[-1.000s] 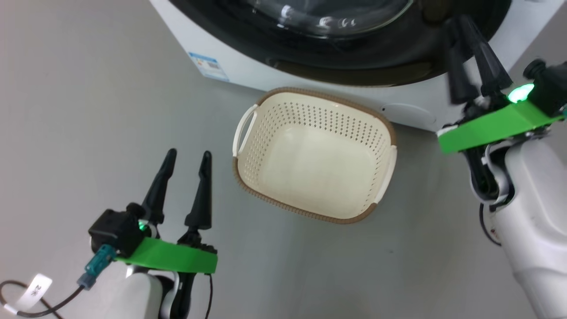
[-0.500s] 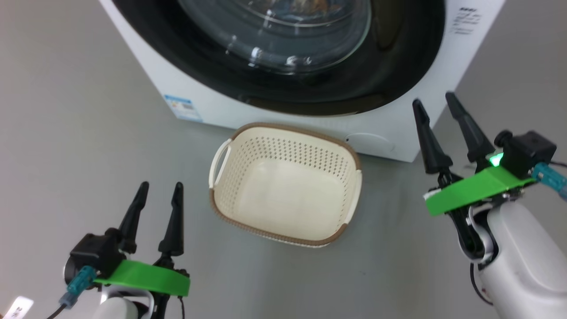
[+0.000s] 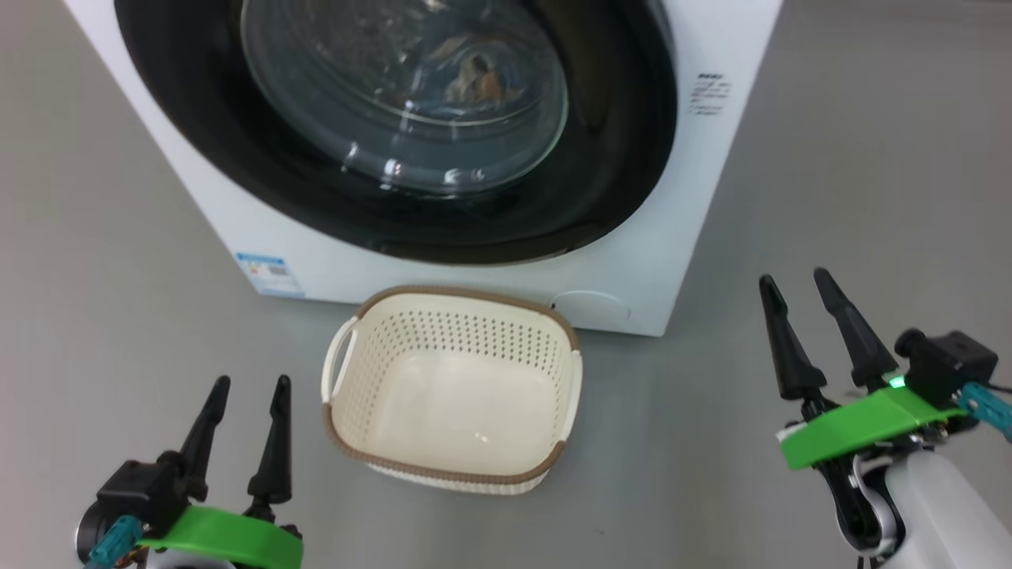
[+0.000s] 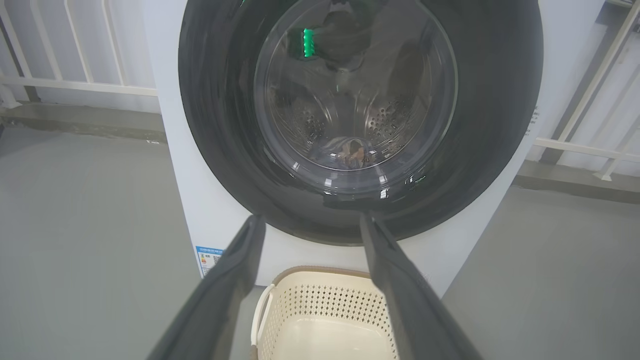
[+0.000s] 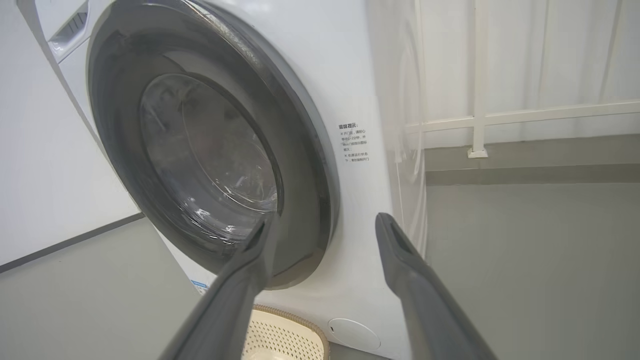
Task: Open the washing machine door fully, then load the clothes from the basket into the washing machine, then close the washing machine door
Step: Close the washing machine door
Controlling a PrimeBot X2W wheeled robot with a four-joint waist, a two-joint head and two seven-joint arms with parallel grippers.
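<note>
Two grippers hang spread and empty: the left gripper [image 3: 253, 383] beside the basket [image 3: 466, 294], the right gripper [image 3: 794, 276] drawn back from the washing machine door [image 3: 617, 158] it reached a second ago. That door sits closed, the clothes [image 3: 474, 75] lie behind its glass, the basket is bare; the job looks finished.

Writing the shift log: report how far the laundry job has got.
Done: the basket is empty, the clothes lie in the drum behind the shut washing machine door. In hand: nothing; left gripper and right gripper are free, jaws apart. Left: nothing visible.
</note>
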